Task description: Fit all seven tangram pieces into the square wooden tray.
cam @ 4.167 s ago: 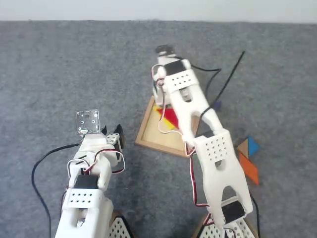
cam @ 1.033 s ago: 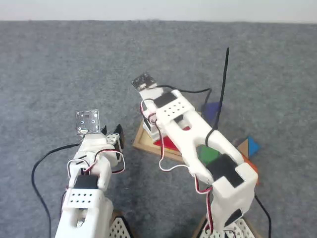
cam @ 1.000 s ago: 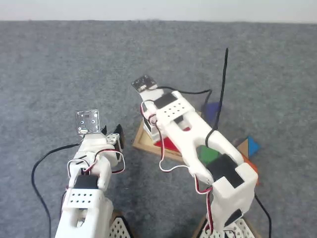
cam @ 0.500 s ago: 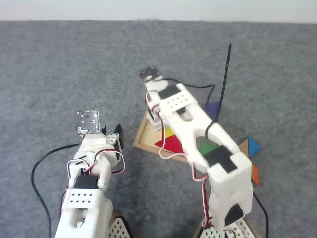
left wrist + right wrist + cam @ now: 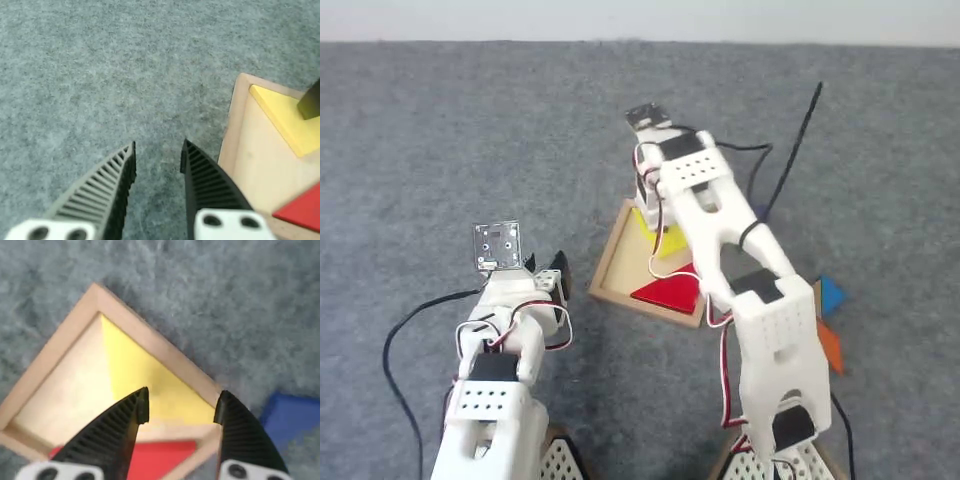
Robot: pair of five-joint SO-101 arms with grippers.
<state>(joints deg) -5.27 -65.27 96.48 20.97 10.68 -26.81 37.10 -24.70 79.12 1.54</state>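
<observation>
The square wooden tray [image 5: 608,262] lies mid-table between the arms. A yellow triangle [image 5: 667,240] sits in its far corner and a red triangle [image 5: 670,291] along its near edge. My right gripper [image 5: 182,396] hangs open just above the yellow triangle [image 5: 134,374], with nothing between its fingers; in the high view the right gripper [image 5: 643,210] is over the tray's far side. My left gripper [image 5: 159,147] is open over bare carpet, left of the tray [image 5: 234,125]. Loose blue [image 5: 831,294] and orange [image 5: 828,346] pieces lie to the right of the tray.
A dark blue piece [image 5: 289,415] lies on the carpet beyond the tray's far right edge. Grey carpet covers the table. The right arm's body spans the tray's right half and hides what lies under it. Cables trail behind the right arm.
The right arm was already stretched over the tray and has shifted only a little. The green piece is now hidden under it. The left arm has stayed still.
</observation>
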